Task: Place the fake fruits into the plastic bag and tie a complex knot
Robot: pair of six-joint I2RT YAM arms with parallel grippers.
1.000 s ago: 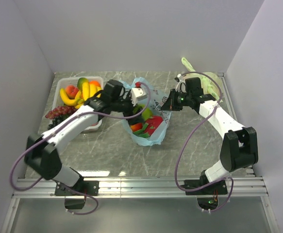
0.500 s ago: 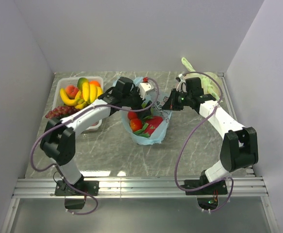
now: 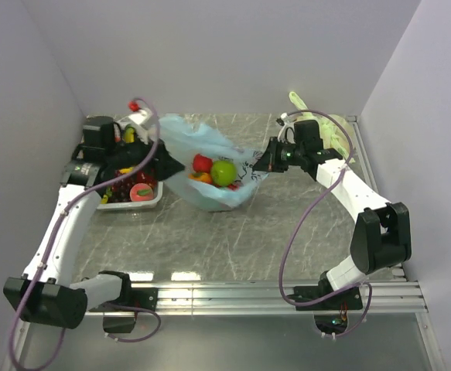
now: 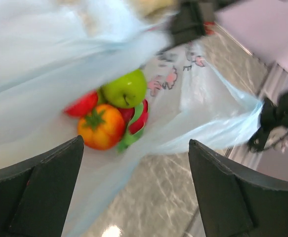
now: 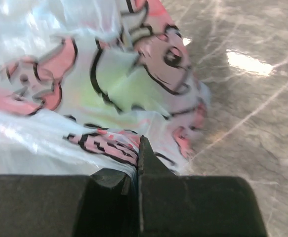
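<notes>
Left arm (image 3: 59, 224) has swung off the bag (image 3: 182, 139) and back left, and now sits over the tray (image 3: 136, 205); a second ago it was reaching into the bag mouth. Right arm hasn't moved. The bag is mid-table but has a new shape: its left side is drawn out toward the tray and the mouth is wider than before. Can't tell whether the bag edge touches the tray or is just beside it. Left gripper (image 4: 135, 145) has its jaws spread wide with nothing between them, pointing at the bag from the tray side. Right gripper (image 5: 138, 148) is clenched on the bag's right rim, film pinched between the fingers, holding that side up. In the bag: green apple (image 4: 125, 88) on top, an orange fruit (image 4: 102, 126) and red pieces beside it. In the tray: peach (image 3: 141, 191) and grapes (image 3: 115, 193); the rest is hidden under the arm. My read: drop-off done, left is going back for the next fruit. Loading is partway and there's no knot yet.
</notes>
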